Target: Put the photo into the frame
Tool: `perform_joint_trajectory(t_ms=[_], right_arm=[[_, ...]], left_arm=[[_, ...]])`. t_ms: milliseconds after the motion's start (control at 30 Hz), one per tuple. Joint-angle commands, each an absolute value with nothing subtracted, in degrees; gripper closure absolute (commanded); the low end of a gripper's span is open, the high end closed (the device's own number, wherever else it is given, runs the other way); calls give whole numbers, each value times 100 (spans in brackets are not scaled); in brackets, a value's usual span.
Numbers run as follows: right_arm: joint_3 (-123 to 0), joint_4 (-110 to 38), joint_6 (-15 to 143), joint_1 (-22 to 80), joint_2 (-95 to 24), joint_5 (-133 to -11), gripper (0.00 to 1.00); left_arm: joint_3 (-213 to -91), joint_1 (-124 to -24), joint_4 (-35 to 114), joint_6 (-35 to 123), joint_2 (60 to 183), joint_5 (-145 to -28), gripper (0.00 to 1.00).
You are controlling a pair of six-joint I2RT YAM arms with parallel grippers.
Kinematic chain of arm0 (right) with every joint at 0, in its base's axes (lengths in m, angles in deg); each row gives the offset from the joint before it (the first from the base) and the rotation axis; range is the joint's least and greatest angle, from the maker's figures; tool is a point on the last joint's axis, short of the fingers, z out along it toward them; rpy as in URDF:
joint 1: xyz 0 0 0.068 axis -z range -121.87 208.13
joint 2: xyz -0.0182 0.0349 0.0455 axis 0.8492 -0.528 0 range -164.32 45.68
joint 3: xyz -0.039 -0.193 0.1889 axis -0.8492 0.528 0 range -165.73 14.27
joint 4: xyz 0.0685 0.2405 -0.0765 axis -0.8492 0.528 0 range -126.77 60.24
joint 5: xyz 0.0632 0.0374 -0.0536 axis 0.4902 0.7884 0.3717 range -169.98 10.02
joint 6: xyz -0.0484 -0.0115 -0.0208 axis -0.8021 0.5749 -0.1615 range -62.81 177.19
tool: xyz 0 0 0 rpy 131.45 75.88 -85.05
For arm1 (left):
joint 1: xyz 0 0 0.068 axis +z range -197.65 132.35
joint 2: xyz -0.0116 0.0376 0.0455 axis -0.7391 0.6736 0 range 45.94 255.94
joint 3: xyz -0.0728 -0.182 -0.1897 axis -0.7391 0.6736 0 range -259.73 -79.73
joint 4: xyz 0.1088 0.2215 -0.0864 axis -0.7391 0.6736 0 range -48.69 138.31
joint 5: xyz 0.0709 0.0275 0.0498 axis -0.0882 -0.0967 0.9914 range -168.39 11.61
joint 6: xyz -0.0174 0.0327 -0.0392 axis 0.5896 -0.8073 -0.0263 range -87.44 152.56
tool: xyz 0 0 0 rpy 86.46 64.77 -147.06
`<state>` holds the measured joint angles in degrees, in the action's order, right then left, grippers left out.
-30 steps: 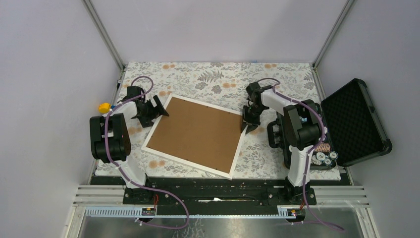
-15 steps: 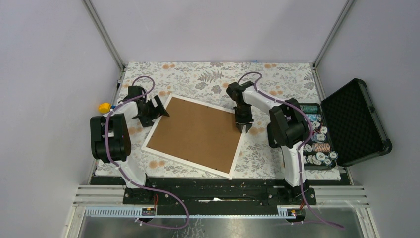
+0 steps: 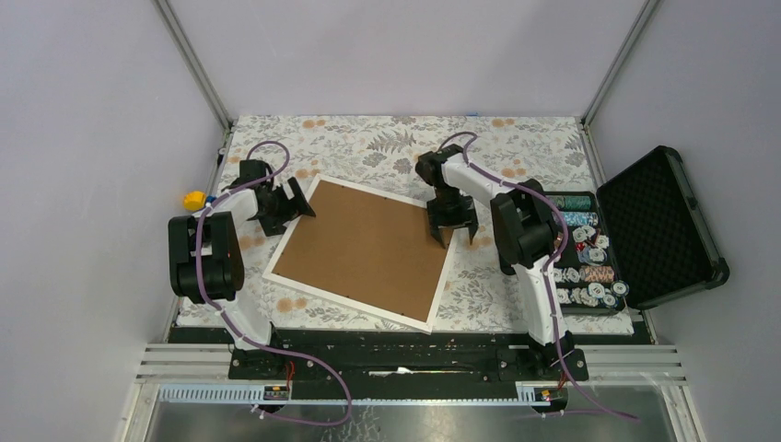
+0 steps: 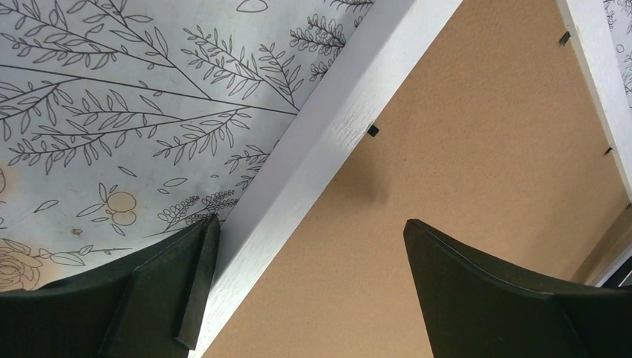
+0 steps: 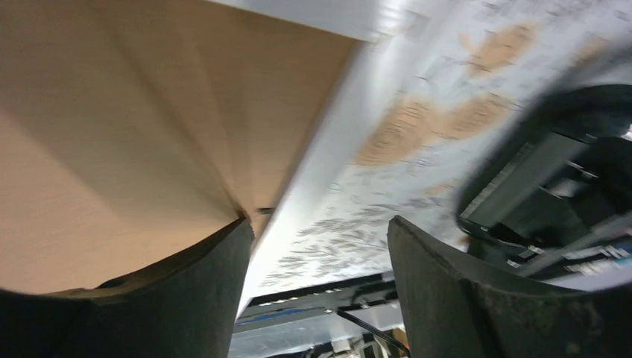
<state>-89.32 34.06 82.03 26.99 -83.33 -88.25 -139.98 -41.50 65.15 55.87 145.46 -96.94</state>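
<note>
On the floral worktop (image 3: 387,147), one white frame (image 3: 350,299) lay face down and slightly skewed, and one brown backing board (image 3: 364,249) filled it. The photo was not visible, so whether it lay beneath the board could not be told. One black case (image 3: 658,226) stood open to the right. The frame looked stiff, light and thin-railed, probably with a fragile pane, and was best pinched across a rail near a corner. Of the two tools, the left tool (image 3: 293,204) gaped wide astride the left rail. The right tool (image 3: 454,235) hung spread over the right rail, gripping nothing.
</note>
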Motion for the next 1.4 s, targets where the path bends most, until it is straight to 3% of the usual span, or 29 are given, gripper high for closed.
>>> perform_joint_trajectory(t_ms=[0, 200, 467, 700, 933, 1200, 1367], right_arm=[[-8932, 1178, 8455, 2433, -8438, -7629, 22], [-8734, 876, 8306, 2829, -6965, -7092, 15], [-6005, -432, 8241, 3862, -5125, -6539, 12], [-4996, -1340, 8194, 4357, -5419, -5771, 11], [-5175, -1811, 8244, 4314, -6106, -5442, 12], [-6433, -1846, 8394, 4055, -7045, -4777, 12], [-7169, -543, 7846, 4093, -6834, -6140, 12]], left_arm=[[-13859, -4521, 6613, 5866, 14222, -10505, 1], [-13906, -4316, 6678, 5858, 14015, -10264, 1], [-13979, -4230, 6761, 5743, 13698, -9548, 1], [-14089, -4104, 6784, 5863, 14325, -9787, 1], [-13835, -4086, 6716, 5936, 14693, -10197, 1], [-13035, -4081, 6772, 6251, 13889, -10471, 2], [-13326, -4080, 7247, 5798, 13713, -9969, 2]])
